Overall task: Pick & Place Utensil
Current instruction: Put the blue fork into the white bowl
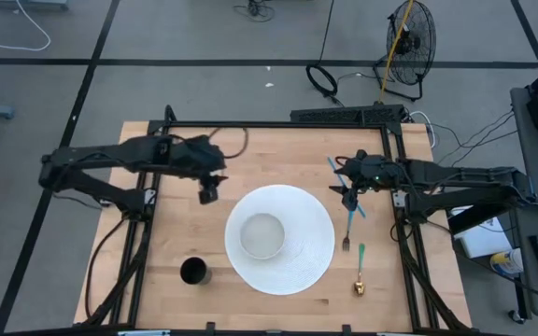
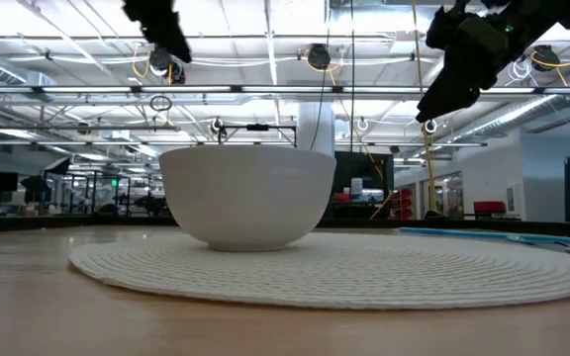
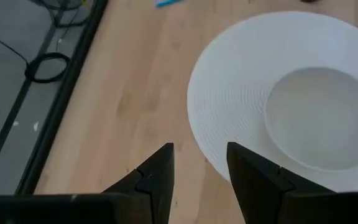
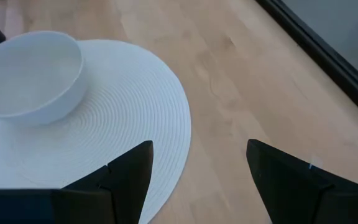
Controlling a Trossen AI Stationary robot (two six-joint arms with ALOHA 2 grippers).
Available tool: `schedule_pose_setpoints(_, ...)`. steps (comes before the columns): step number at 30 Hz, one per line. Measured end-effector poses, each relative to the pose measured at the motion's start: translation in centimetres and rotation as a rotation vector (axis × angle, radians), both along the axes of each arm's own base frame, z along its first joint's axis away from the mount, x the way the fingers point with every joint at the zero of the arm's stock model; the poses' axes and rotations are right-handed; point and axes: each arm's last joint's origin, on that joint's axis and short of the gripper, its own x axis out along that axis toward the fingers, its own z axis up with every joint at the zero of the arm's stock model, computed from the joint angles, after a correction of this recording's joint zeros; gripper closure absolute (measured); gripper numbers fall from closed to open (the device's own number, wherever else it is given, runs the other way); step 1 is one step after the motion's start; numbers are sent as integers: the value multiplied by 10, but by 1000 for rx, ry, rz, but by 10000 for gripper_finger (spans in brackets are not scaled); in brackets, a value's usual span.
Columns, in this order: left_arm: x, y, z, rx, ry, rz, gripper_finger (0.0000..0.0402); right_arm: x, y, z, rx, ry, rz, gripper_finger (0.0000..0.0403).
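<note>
In the high view a white bowl stands on a round white woven placemat in the table's middle. Right of the mat lie a blue-handled utensil, a fork with its tines toward the near edge, and a green-handled gold spoon. My right gripper hovers open above the blue utensil, hiding part of it, and is high above the table in the low view. My left gripper is open in the air, off the mat's far-left edge. Both wrist views show the bowl.
A black cup stands near the table's near-left corner. A black metal frame runs along the table's far and side edges. Bare wood lies left of the mat and between the mat and the utensils.
</note>
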Motion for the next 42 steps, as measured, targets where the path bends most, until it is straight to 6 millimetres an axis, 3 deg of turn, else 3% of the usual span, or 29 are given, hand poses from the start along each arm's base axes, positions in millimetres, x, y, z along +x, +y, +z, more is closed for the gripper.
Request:
schedule_pose_setpoints(9, -55, -6, -13, 17, -84, 163, 250, 3, 0, 0, -51, -31, 34, 149)
schedule_pose_setpoints(17, -79, -5, -46, 107, -182, 340, 250, 3, -1, 1, -58, -37, 1, 149)
schedule_pose_setpoints(23, -82, -5, -73, 77, -158, 370, 250, 2, -1, 0, 22, -56, -62, 149)
schedule_pose_setpoints(28, -79, -4, -83, 85, -130, 394, 250, 1, -1, -5, 115, -33, -131, 149)
schedule_pose_setpoints(37, -77, -6, -84, 130, -134, 408, 250, 17, 22, -31, 321, 131, -147, 149)
schedule_pose_setpoints(42, -78, -8, -82, 202, -142, 414, 250, 14, 34, -46, 423, 258, -261, 149)
